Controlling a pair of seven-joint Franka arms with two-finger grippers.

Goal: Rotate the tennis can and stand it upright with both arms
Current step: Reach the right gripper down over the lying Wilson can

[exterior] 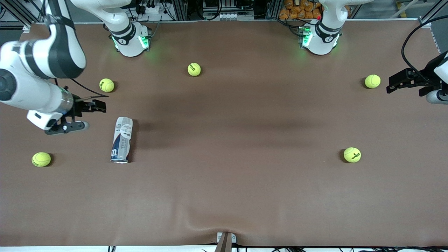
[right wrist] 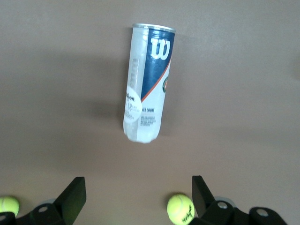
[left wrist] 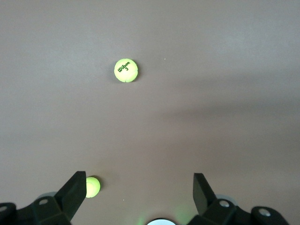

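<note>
Tennis can (exterior: 121, 140) lying flat (white-blue label, W logo).

The tennis can (exterior: 121, 140) lies flat on the counter (exterior: 227, 189) (metal rim toward the front camera). The right gripper (exterior: 93, 105) hovers beside it; the left gripper (exterior: 399, 83) waits well apart.

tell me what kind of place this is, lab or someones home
Most likely a robotics lab. Two white Franka arms are bolted along one edge of a brown-covered table, metal framing and cabling stand by their bases, and a tennis can and scattered tennis balls are laid out as test props.
</note>
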